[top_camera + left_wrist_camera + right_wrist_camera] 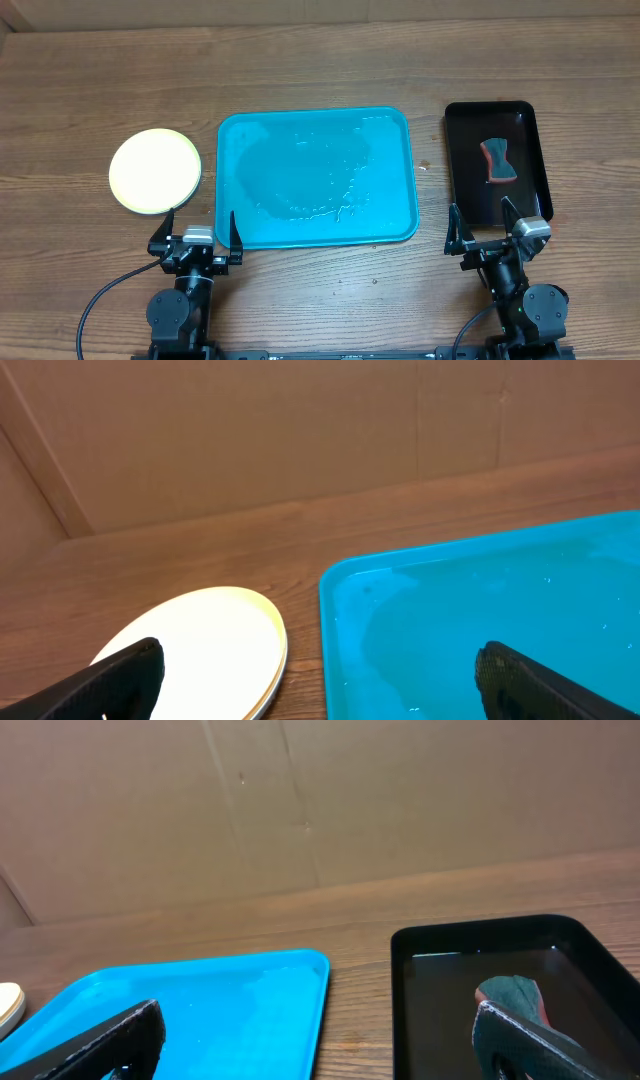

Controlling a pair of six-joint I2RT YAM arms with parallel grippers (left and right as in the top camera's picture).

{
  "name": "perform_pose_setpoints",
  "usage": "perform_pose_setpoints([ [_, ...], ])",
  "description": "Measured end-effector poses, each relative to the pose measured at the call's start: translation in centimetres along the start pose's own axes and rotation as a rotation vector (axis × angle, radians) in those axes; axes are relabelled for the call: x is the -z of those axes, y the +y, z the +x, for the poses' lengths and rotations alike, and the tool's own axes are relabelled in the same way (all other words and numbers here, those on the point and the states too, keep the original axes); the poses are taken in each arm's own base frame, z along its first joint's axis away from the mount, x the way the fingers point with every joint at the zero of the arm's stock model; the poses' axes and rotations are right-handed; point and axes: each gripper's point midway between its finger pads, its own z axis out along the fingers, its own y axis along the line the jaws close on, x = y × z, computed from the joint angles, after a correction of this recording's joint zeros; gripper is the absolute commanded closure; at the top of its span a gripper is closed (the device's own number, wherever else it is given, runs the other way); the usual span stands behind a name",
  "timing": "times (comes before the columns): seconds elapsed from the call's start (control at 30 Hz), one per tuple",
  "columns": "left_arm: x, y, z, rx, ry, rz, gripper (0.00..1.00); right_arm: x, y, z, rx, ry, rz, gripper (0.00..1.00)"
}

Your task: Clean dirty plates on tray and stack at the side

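Observation:
The turquoise tray (316, 225) lies in the middle of the table with water droplets on it and no plate in it. The plates (155, 171) sit stacked to its left, a pale yellow-green one on top; the left wrist view shows the stack (215, 645) beside the tray's corner (345, 575). My left gripper (196, 230) hangs open at the tray's near left corner, empty. My right gripper (484, 226) is open and empty too, at the near end of the black tray (530, 160). In the right wrist view the tray (250, 990) lies left of the black tray (440, 1010).
A red and dark green sponge (496, 161) lies in the narrow black tray, also seen as the sponge (512, 992) just behind my right fingertip. A cardboard wall stands at the far side of the wooden table.

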Motion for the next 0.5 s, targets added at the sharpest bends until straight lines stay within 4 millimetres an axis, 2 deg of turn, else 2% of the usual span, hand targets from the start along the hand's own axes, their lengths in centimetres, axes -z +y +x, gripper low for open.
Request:
perform_pose_setpoints([
  [0.5, 0.00, 0.01, 0.00, 0.000, 0.000, 0.000, 0.00, 0.00, 0.00, 0.01, 0.000, 0.000, 0.000, 0.00],
])
